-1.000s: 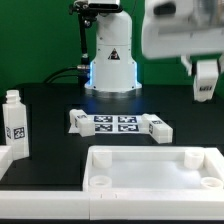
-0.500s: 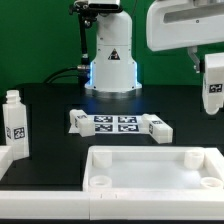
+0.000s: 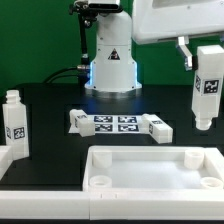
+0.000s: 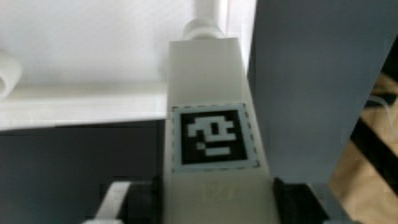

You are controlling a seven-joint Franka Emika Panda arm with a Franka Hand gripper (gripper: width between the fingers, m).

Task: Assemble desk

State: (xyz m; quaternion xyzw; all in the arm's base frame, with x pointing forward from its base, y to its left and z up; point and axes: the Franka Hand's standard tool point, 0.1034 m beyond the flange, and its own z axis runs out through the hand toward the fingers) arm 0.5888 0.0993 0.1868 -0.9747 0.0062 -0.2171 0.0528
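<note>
My gripper (image 3: 203, 58) is closed on a desk leg (image 3: 207, 95), which hangs upright from it, clear of the table (image 3: 50, 100). The desk top (image 3: 150, 153) lies below me, not touching the leg. A second leg (image 3: 14, 118) stands well apart from me.

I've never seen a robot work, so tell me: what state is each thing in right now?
gripper: shut on the held leg.
held leg: upright, in the air above the table.
second leg: standing upright on the table.
desk top: flat, visible sockets empty.
</note>
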